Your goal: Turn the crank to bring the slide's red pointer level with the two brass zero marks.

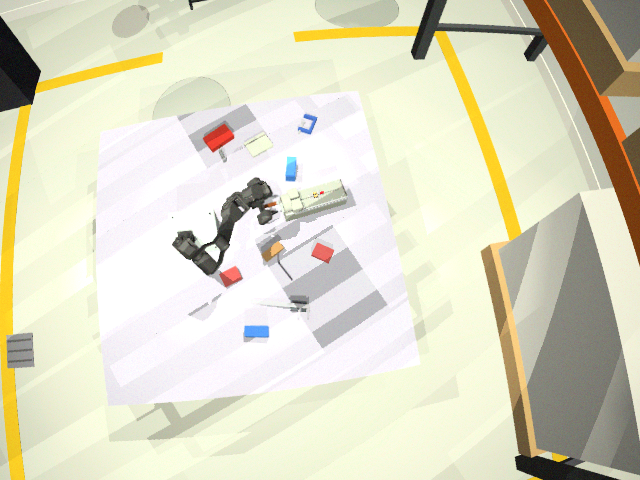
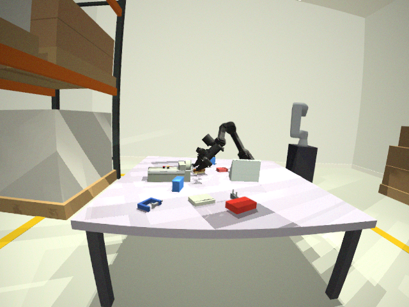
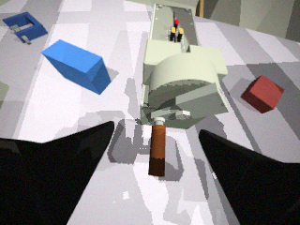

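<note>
End effector [image 1: 267, 204] [image 2: 199, 167] [image 3: 157, 129] spread wide, nothing gripped; brown handle [image 1: 270, 204] [image 3: 157, 150] between its fingertips, at machine's [image 1: 316, 201] [image 2: 169, 174] [image 3: 185, 70] crank end.

On my table I see a red box [image 1: 218, 137] [image 2: 240, 204] near a flat pale box [image 1: 258, 144] [image 2: 201, 199]. My views also show a blue clamp-like frame [image 1: 314, 123] [image 2: 144, 207] [image 3: 38, 31], apart from a blue block [image 1: 291, 168] [image 2: 177, 183] [image 3: 77, 67]. An orange block [image 1: 272, 251] lies near a thin dark rod [image 1: 284, 270].

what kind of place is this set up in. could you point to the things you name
Probably a warehouse or workshop: orange-beamed racking [image 2: 115, 132] loaded with brown boxes [image 2: 84, 43], yellow floor lines [image 1: 478, 129] [image 2: 21, 231], and a pallet-like wooden base [image 1: 509, 330] [image 2: 89, 194] under a big grey load.
</note>
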